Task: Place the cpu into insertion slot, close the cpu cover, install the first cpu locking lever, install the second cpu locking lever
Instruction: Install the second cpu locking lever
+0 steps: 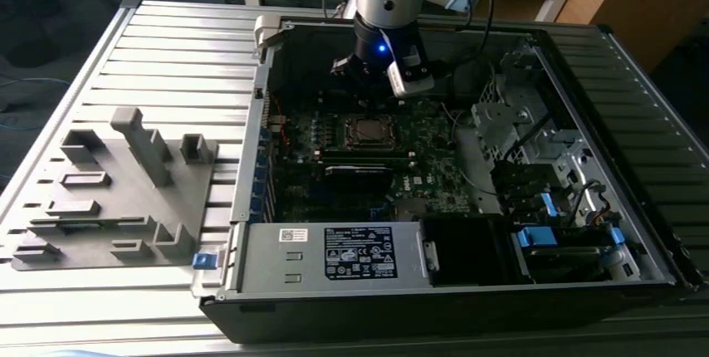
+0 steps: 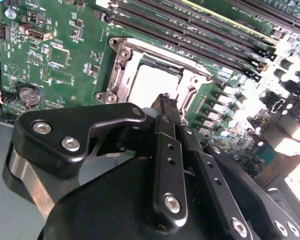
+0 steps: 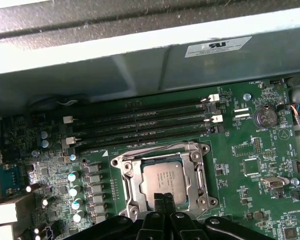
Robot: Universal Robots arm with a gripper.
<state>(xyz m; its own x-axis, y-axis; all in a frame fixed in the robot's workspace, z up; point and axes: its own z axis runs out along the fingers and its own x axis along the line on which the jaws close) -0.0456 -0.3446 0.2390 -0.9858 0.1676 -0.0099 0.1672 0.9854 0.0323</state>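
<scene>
Arm upright; gripper (image 3: 163, 199), fingers together and empty, above the seated cpu (image 3: 162, 177).

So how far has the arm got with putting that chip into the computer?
The small square silver-topped cpu already lies in the metal-edged insertion slot, and the thin silver cpu cover appears to lie flat around it. The gripper hangs just over the slot's edge, its jaws together and holding nothing. Whether either locking lever is fastened yet, I cannot tell from these views.
</scene>
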